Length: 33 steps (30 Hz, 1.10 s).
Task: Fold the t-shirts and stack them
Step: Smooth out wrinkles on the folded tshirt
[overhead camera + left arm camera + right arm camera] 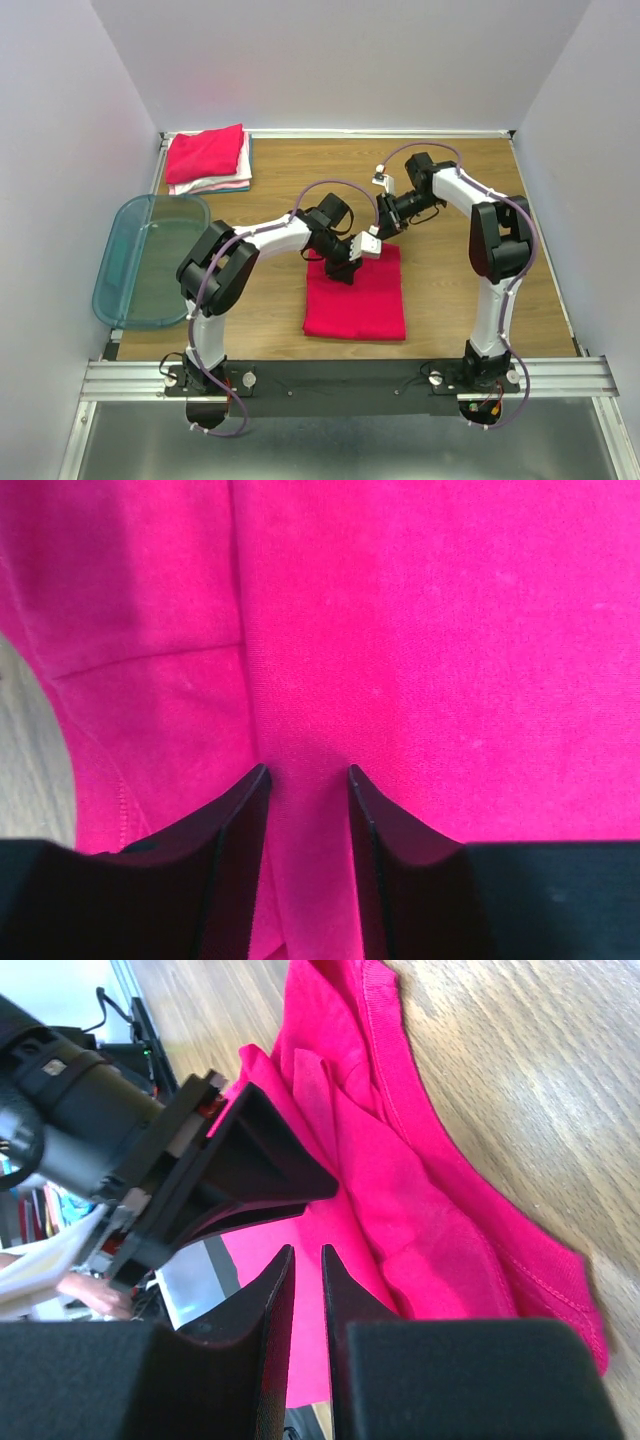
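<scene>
- The bin [150, 262] sits at the far left edge of the table [430, 290]; no cloth shows in it.
- A stack [207, 157] of folded shirts lies in the far left corner: 1 red on top, white and pale teal edges beneath. It is well apart from both arms.
- The left tool [305, 775] is down on the upper middle of the shirt [358, 300]. Its jaws stand part-way apart and a soft ridge of red cloth runs into the gap. I cannot tell whether it is grasping that ridge or only pinning the cloth to the table.
- The shirt lies at the middle of the table between the 2 arms, already a rough rectangle. Its far edge is rumpled, with loose layers and a hem bunched up in the right wrist view.
- The right tool [306, 1252] is at that far edge, just beside the left tool. Its jaws are clenched to a thin slit with red showing through, but I judge it is empty, hovering above the shirt.
- Step in hand, as I read it: a further fold of this shirt, with the left side as anchor and the right side yet to be lifted.
- The next move calls for a firm hold on the far layer. The right tool must then carry it toward the near edge in a low arc without dragging the layers under it.
</scene>
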Each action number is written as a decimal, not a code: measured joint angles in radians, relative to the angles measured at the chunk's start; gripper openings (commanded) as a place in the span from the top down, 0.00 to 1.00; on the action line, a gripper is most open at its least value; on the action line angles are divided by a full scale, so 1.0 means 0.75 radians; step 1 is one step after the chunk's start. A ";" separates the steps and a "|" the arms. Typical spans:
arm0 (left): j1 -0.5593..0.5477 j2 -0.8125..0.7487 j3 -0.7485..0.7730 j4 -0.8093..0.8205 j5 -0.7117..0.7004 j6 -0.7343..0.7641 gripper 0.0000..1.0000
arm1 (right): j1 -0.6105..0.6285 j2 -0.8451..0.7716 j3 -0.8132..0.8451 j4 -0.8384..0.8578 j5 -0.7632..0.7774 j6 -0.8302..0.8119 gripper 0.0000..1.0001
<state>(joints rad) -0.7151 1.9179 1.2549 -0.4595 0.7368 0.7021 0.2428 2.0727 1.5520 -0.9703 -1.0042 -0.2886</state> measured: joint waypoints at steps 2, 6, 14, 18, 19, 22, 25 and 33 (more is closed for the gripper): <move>0.000 0.016 0.001 0.001 0.001 0.001 0.59 | 0.000 0.005 0.001 0.000 -0.012 -0.001 0.77; 0.000 0.040 0.013 0.001 0.001 -0.001 0.57 | 0.000 0.030 0.001 0.001 -0.026 -0.003 0.77; 0.001 0.045 0.030 0.011 -0.006 -0.025 0.53 | 0.000 0.112 -0.004 0.001 -0.056 -0.024 0.78; 0.002 0.056 0.086 0.002 -0.006 -0.017 0.56 | 0.000 0.112 -0.010 0.001 -0.068 -0.032 0.78; 0.003 0.064 0.102 -0.001 -0.005 -0.013 0.57 | 0.000 0.112 -0.011 0.000 -0.070 -0.035 0.77; 0.003 0.093 0.129 -0.020 -0.004 0.007 0.60 | 0.000 0.112 -0.011 0.000 -0.071 -0.036 0.78; 0.003 0.120 0.132 -0.061 0.003 0.032 0.62 | 0.000 0.112 -0.011 0.001 -0.072 -0.036 0.77; 0.008 0.133 0.132 -0.100 0.042 0.070 0.72 | 0.000 0.126 0.017 0.001 -0.076 -0.035 0.78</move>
<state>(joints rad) -0.7090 2.0178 1.3537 -0.5343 0.7685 0.7544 0.2428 2.1674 1.5650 -0.9699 -1.0615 -0.3149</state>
